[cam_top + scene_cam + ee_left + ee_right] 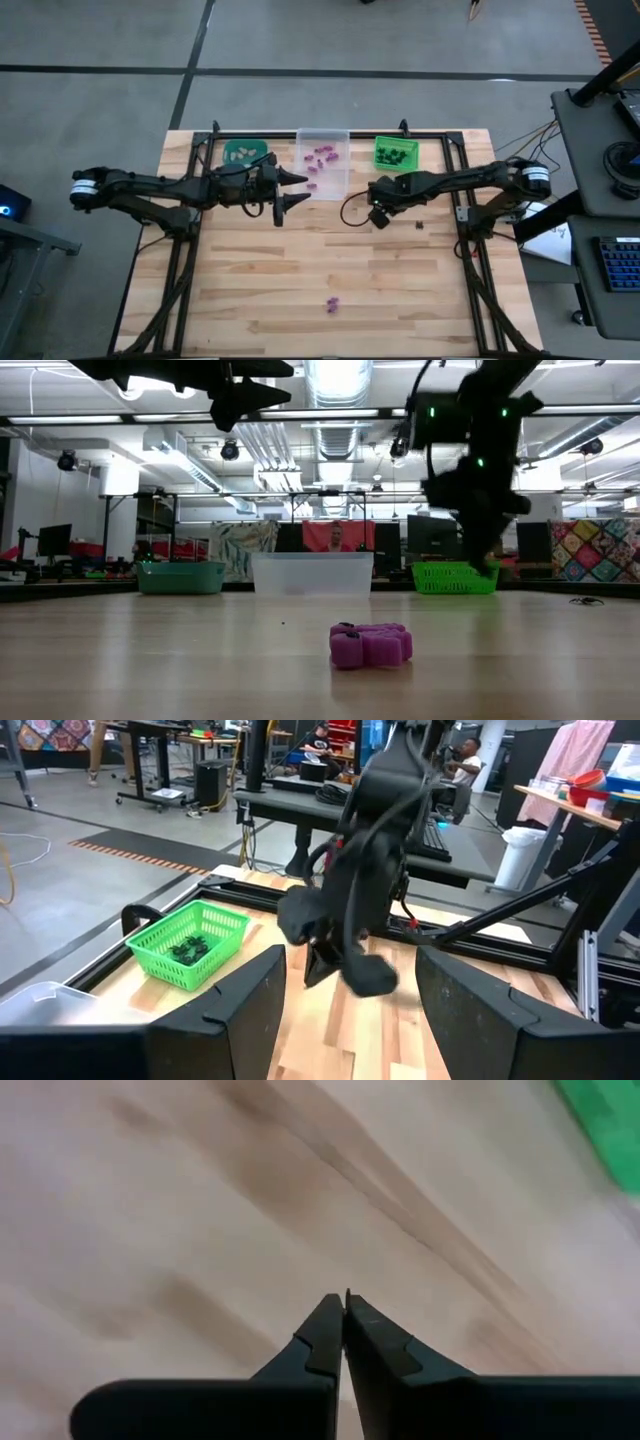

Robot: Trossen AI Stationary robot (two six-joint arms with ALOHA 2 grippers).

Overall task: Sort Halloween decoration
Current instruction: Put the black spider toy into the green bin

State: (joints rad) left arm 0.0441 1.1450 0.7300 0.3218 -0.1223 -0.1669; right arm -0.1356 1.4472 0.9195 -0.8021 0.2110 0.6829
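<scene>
One purple trinket (332,305) (370,644) lies on the wood table near its front edge. A tiny black trinket (420,225) (585,600) lies toward the right. At the back stand a teal bin (245,152) with pale pieces, a clear bin (322,160) with purple pieces and a green bin (396,153) with black pieces. My right gripper (379,218) (345,1308) points steeply down in front of the green bin, shut, with a thin dark tip of something showing between its fingertips. My left gripper (292,190) (350,1020) hangs level and open in front of the clear bin.
A black metal frame (190,200) runs along the table's left, right and far sides. The two arms reach in from the left and right at the back half. A black cable loop (350,210) hangs by the right wrist.
</scene>
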